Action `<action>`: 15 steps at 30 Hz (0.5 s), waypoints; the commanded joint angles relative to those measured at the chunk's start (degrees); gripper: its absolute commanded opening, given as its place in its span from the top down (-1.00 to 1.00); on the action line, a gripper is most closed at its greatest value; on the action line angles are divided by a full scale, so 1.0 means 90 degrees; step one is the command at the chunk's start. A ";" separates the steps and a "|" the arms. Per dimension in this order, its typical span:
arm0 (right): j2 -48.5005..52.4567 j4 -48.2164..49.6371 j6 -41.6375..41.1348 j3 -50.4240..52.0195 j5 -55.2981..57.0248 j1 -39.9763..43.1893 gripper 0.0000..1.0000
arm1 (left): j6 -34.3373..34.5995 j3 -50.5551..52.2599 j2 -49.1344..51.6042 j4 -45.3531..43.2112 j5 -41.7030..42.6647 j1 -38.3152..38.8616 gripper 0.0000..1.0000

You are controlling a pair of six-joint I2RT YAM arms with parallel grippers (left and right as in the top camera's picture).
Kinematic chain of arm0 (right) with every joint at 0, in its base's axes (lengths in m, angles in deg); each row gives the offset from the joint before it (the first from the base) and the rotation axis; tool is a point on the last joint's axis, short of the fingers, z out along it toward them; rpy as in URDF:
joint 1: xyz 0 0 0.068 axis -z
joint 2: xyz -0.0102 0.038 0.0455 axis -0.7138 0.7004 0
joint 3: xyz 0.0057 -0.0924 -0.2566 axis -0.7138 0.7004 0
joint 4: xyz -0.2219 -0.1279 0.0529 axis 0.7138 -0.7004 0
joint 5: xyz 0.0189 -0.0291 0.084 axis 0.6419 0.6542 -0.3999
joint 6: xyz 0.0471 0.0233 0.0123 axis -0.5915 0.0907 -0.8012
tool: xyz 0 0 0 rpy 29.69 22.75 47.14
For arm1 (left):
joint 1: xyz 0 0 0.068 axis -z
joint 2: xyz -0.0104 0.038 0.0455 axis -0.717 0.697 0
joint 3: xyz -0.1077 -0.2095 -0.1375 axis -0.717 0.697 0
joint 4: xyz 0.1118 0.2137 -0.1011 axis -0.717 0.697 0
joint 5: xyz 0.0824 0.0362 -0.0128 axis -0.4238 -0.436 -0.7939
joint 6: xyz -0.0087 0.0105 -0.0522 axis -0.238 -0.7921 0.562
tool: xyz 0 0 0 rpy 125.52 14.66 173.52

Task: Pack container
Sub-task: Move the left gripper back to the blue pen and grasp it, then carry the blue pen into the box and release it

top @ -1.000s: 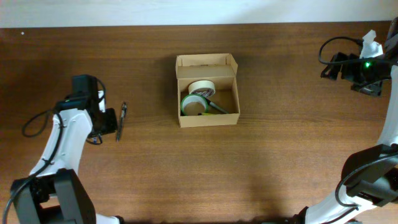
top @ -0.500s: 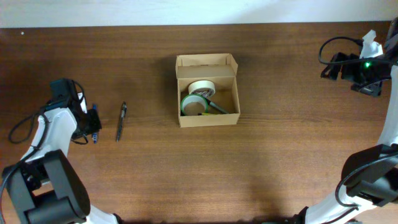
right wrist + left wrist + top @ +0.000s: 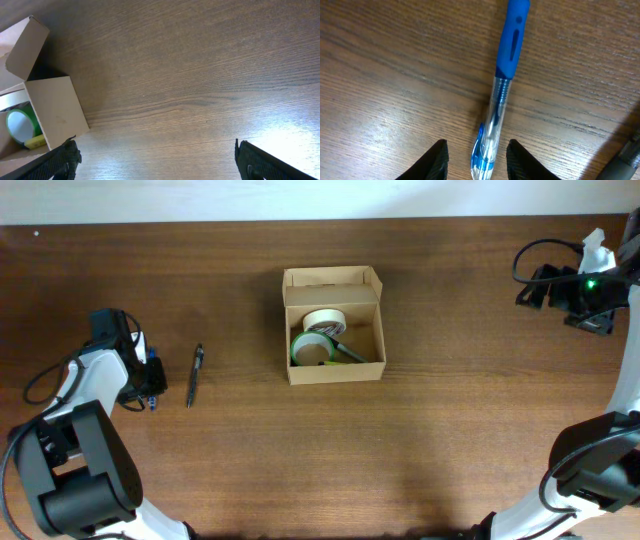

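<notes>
Two pens are seen outside the small tan cardboard box, which is placed at the middle of the dark brown wooden tabletop with its flap lid raised at 12 o'clock. A cream tape roll and a green tape roll are already packed in it.

The blue-capped clear plastic pen is straddled by the left hand. Its jaws are parted with a gap on each side of the barrel, so nothing is gripped yet. The grasp of this pen is judged to be the step in hand. The jaws should be lowered close to the wood, centred on the barrel and closed squarely across it, since a round, slick barrel may be rolled aside by an uneven pinch. The black pen, near at 3 o'clock, should be left undisturbed.

The right hand is held wide open and empty, well apart from the box toward 3 o'clock.

The tabletop is flat, grained and slightly glossy. A pale strip is seen beyond its far edge.
</notes>
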 commanded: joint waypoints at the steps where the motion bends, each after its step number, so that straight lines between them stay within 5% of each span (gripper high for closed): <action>1: 0.0046 0.0002 -0.0049 0.0017 -0.0083 0.0000 -0.97 | -0.0272 -0.0034 0.0109 -0.0085 0.0119 -0.0022 0.26; 12: 0.0046 0.0002 -0.0049 0.0017 -0.0083 0.0000 -0.98 | -0.0362 -0.0034 0.0544 -0.0260 0.0386 -0.0022 0.30; 15: 0.0046 0.0002 -0.0049 0.0017 -0.0083 0.0000 -0.98 | -0.0362 -0.0034 0.0544 -0.0270 0.0386 -0.0022 0.77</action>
